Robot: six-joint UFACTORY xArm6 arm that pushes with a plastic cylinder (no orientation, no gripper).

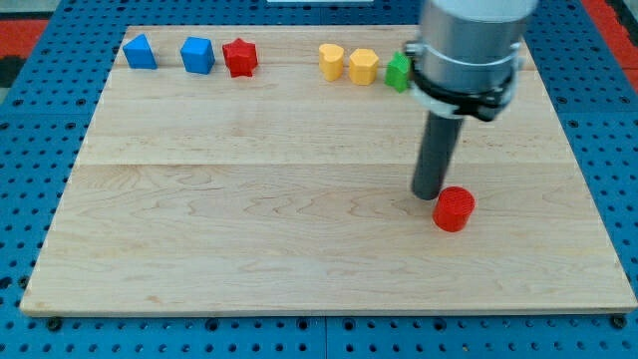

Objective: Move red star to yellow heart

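The red star lies near the view's top, left of centre, close to a blue block on its left. The yellow heart lies to the star's right near the top edge, with a yellow pentagon-like block beside it. My tip is far from both, at the view's right of centre, just up-left of a red cylinder and nearly touching it.
A second blue block sits at the top left. A green block lies right of the yellow pentagon, partly hidden behind the arm's body. The wooden board ends at blue pegboard on all sides.
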